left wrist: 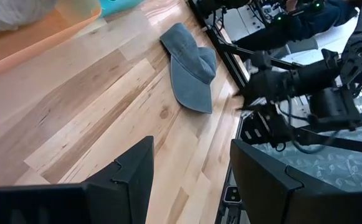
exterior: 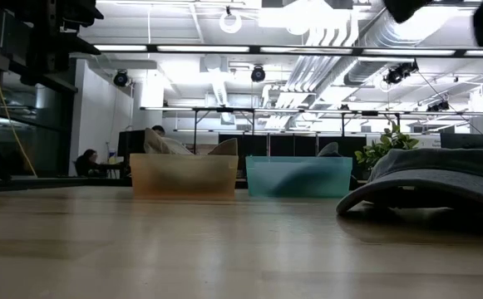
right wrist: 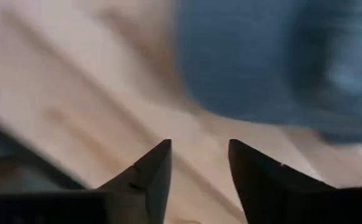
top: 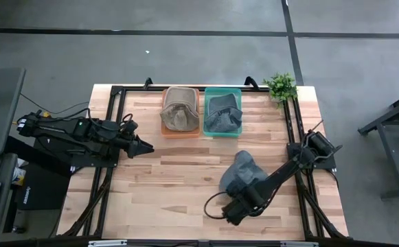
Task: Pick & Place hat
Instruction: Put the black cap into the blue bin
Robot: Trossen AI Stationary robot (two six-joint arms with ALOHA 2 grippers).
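A blue-grey hat lies flat on the wooden table, toward its near right part; the low view shows the hat resting on its brim. My right gripper hovers just near-side of it, open, and the hat fills the blurred space beyond the fingers. My left gripper waits open at the table's left, pointing toward the right; it sees the hat far ahead.
At the far edge stand an orange bin with a tan hat in it and a teal bin with a grey-blue hat in it. A small green plant sits at the far right corner. Bare wood lies between the arms.
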